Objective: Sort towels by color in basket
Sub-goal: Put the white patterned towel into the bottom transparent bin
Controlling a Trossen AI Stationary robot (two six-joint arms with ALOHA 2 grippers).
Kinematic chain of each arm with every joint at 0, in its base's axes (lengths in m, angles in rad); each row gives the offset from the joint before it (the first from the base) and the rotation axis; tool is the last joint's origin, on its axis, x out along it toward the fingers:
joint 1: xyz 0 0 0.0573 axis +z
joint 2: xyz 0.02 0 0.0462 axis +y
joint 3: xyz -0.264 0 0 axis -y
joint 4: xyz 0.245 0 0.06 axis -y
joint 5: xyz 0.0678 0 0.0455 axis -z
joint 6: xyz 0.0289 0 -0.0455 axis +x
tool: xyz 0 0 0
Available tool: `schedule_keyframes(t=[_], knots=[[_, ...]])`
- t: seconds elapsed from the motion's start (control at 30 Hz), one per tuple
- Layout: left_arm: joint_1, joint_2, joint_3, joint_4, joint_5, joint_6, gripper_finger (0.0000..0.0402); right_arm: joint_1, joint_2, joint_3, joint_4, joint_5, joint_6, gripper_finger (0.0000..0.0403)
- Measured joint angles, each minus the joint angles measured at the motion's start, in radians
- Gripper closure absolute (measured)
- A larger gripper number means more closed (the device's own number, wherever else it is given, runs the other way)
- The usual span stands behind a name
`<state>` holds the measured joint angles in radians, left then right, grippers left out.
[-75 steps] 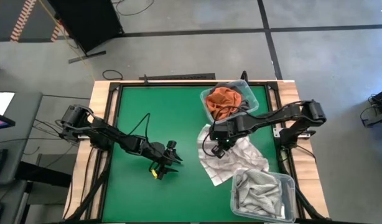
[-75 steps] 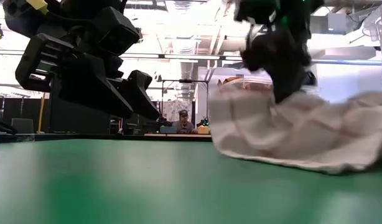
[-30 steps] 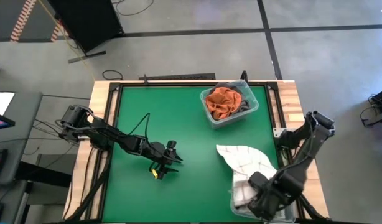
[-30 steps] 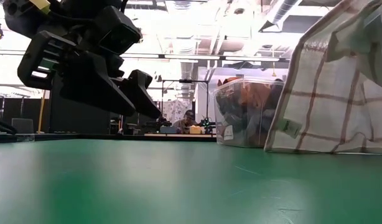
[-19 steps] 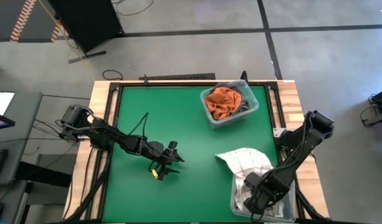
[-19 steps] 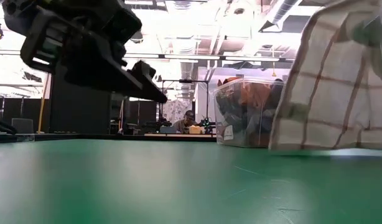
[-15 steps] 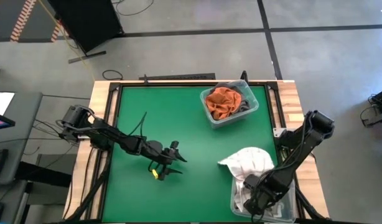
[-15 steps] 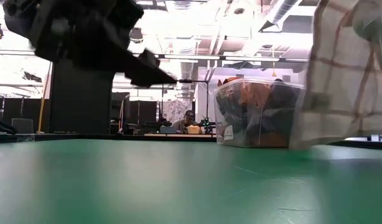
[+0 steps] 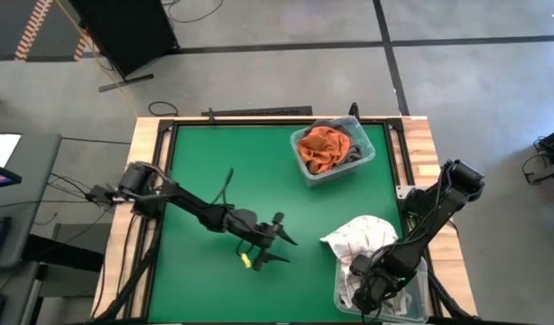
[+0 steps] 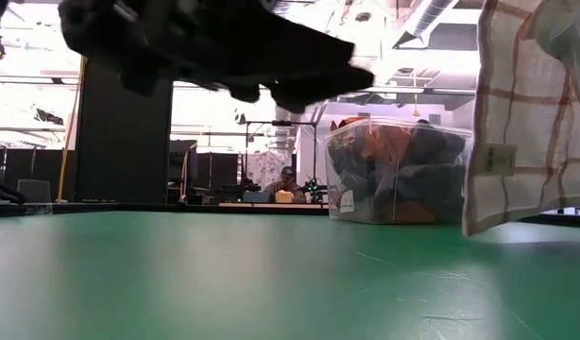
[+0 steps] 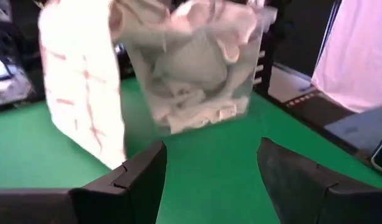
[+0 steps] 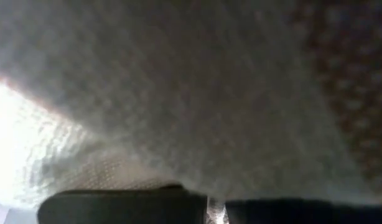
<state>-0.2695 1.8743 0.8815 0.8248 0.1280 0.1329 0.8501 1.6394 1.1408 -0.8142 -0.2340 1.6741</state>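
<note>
A white towel with thin reddish grid lines [image 9: 363, 236] is draped over the rim of a clear bin [image 9: 420, 271] at the table's near right, with part of it hanging outside [image 10: 531, 113]. My right gripper [image 9: 367, 284] is down inside that bin, shut on this towel. Pale towels [image 11: 191, 93] lie in the bin. A second clear bin [image 9: 329, 149] at the far right holds a rust orange towel [image 9: 320, 144] and a dark grey one [image 9: 354, 152]. My left gripper [image 9: 279, 244] hovers open near mid-table, its fingers [image 11: 141, 177] pointing at the near bin. My right gripper [image 12: 216, 208] is shut on the grid towel, reaching down into the near bin. The arm hides the place of contact from above, and cloth [image 12: 197, 93] fills the wrist view. The towel runs slack over the bin's rim [image 11: 147, 15], and its free part hangs outside [image 11: 85, 87].
Bare green table [image 9: 223, 171] stretches across the left and middle. A raised black frame [image 9: 151, 135] borders it. In the low view, a person [image 10: 286, 179] sits far off in the room behind.
My right gripper moved across to the near right bin, drawing the grid towel with it. The towel's trailing part slid off the table and bunched up over the bin's rim. My left gripper swung toward the table's right and a little toward its near edge, staying open.
</note>
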Motion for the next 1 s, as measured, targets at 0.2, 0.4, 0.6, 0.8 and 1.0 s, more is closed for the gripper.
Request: schedule_keyframes(t=[0.2,0.4,0.6,0.8,1.0], knots=[[0.007,0.148,0.183,-0.002,-0.001,-0.025,0.0162,-0.006,0.000,0.000,0.012,0.004,-0.001,0.0347],[0.030,0.281,0.373,-0.069,-0.002,-0.060,0.0162,-0.006,0.000,0.000,0.018,0.008,-0.001,0.0347],[0.079,0.373,0.557,-0.271,-0.095,-0.140,0.0162,-0.007,0.000,0.000,0.033,0.009,0.000,0.0347],[0.099,0.372,0.581,-0.320,-0.100,-0.121,0.0162,0.001,0.000,0.000,0.044,0.012,-0.003,0.0346],[0.117,0.372,0.581,-0.345,-0.108,-0.132,0.0162,0.000,0.001,0.015,0.052,0.006,-0.030,0.0346]])
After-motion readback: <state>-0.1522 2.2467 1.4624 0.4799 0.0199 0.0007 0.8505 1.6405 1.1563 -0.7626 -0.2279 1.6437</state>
